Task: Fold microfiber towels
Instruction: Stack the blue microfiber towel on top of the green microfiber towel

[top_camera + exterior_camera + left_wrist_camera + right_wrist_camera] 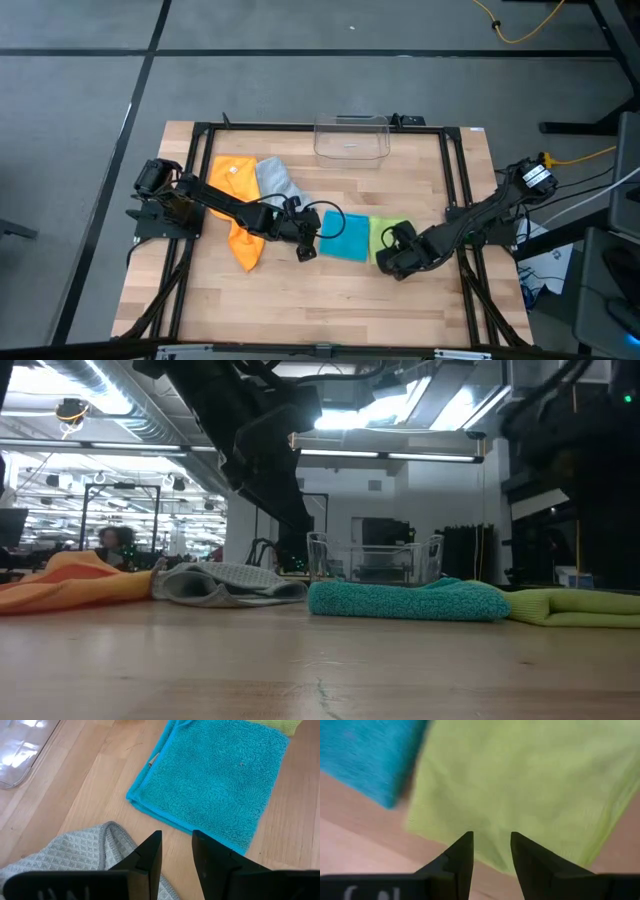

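Four towels lie on the wooden table. The orange towel point(236, 212) is crumpled at the left, and the light grey towel point(274, 180) lies rumpled beside it. The teal towel point(346, 238) lies folded flat in the middle, with the lime green towel point(390, 232) against its right side. My left gripper point(307, 244) is open between the grey towel point(75, 856) and the teal towel point(212, 780). My right gripper point(388, 258) is open over the near edge of the lime green towel point(530, 780).
A clear plastic bin point(352, 138) stands at the table's far edge, behind the towels; it also shows in the low view point(375, 558). Black frame rails point(455, 200) run along the table's sides. Bare wood lies toward the near edge point(320, 300).
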Available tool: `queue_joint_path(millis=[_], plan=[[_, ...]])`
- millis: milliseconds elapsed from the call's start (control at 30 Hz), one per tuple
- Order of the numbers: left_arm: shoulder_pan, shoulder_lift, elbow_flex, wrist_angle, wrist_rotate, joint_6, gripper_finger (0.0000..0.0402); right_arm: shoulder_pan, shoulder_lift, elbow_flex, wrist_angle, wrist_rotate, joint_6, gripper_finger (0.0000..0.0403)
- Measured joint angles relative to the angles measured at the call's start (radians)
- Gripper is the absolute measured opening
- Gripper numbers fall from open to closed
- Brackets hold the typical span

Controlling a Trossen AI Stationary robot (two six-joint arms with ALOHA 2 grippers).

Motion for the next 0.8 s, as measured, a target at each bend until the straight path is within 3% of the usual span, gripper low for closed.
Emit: queue_joint_path(millis=[167, 300, 400, 533, 800], plan=[[0.000, 0.000, 0.000, 0.000, 0.000, 0.000, 0.0100, 0.000, 0.000, 0.064, 0.019, 0.163, -0.183, 0.0133], [0.000, 0.000, 0.000, 0.000, 0.000, 0.001, 0.0100, -0.001, 0.000, 0.072, 0.207, 0.280, -0.496, 0.0133], [0.000, 0.000, 0.000, 0.000, 0.000, 0.013, 0.0100, 0.000, 0.000, 0.072, 0.344, 0.296, -0.760, 0.0133], [-0.007, 0.000, 0.000, 0.001, 0.030, 0.078, 0.0100, 0.000, 0.000, 0.072, 0.448, 0.297, -0.991, 0.0133], [-0.057, 0.010, 0.000, 0.048, 0.113, 0.206, 0.0100, -0.001, 0.074, 0.073, 0.497, 0.299, -1.160, 0.0133]])
